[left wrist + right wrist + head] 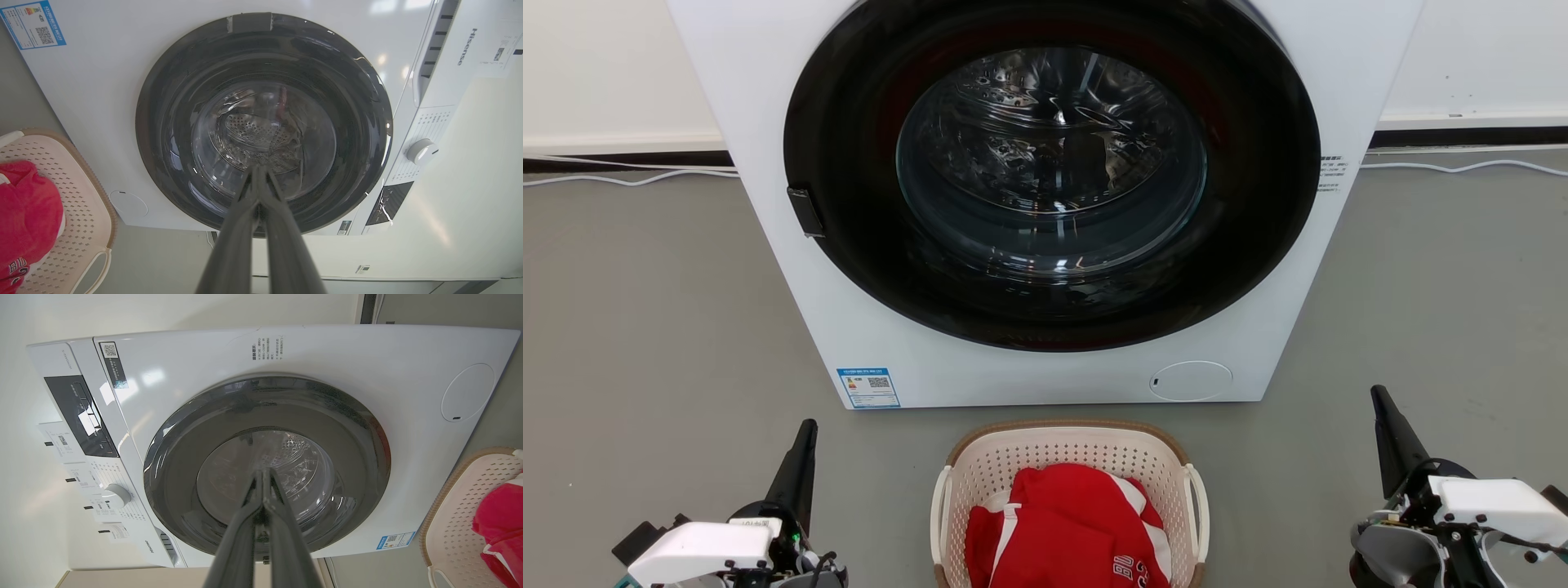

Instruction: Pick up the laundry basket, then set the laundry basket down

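Note:
The laundry basket [1068, 446], cream-white and perforated with a brown rim and white side handles, stands on the floor at the bottom centre of the head view, just in front of the washer. A red garment [1068, 523] lies inside it. The basket [77, 228] also shows at the left wrist view's left edge and at the right wrist view's lower right [453, 522]. My left gripper [807, 429] is shut and empty, off the basket's left side. My right gripper [1378, 395] is shut and empty, off its right side. Both point toward the washer, well apart from the handles.
A white front-loading washer [768, 82] with a closed dark round door [1052, 175] stands directly behind the basket. Grey floor [645, 327] stretches to either side. White cables [621, 178] run along the wall base.

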